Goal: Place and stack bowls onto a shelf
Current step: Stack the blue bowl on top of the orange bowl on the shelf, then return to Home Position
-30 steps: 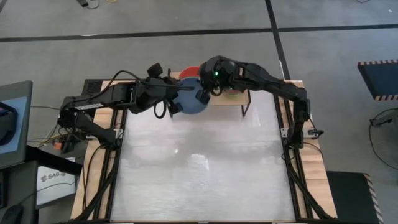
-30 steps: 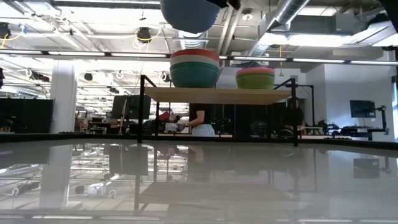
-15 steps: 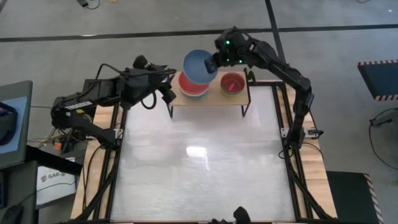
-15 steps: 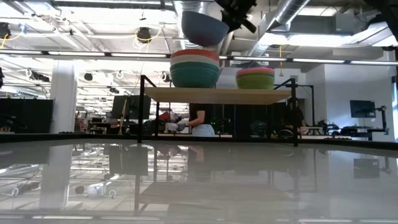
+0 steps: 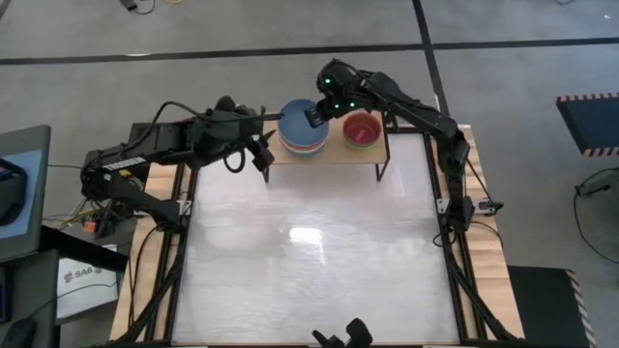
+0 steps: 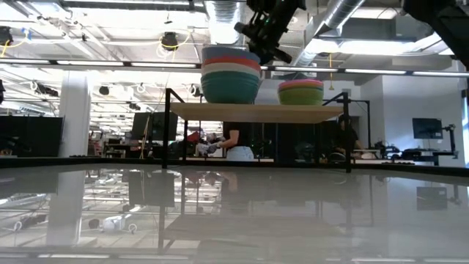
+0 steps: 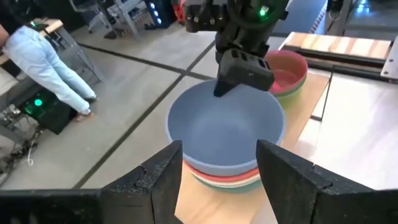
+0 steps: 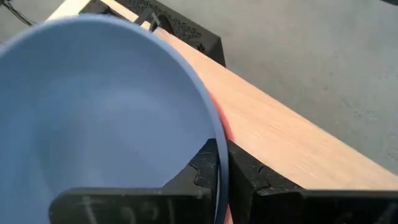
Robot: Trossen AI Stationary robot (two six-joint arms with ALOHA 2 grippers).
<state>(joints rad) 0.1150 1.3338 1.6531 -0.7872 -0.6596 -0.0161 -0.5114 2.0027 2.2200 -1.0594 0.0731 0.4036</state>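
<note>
Light blue bowl (image 5: 300, 120) sat topmost on the stack of larger bowls (image 6: 230, 81) at one end of the shelf (image 5: 329, 152), rim pinched between the narrow-set fingers of the right gripper (image 5: 316, 115). Just beyond that gripper, toward the shelf's other end, stood a short stack topped by a pink bowl (image 5: 361, 129). Left gripper (image 5: 261, 155) hung off the shelf's near end, a little short of the blue bowl, fingers about half open, holding nothing. Below lay the white bench (image 5: 309, 261).

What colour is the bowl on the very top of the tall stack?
Light blue: the top bowl shows best in the left wrist view.
</note>
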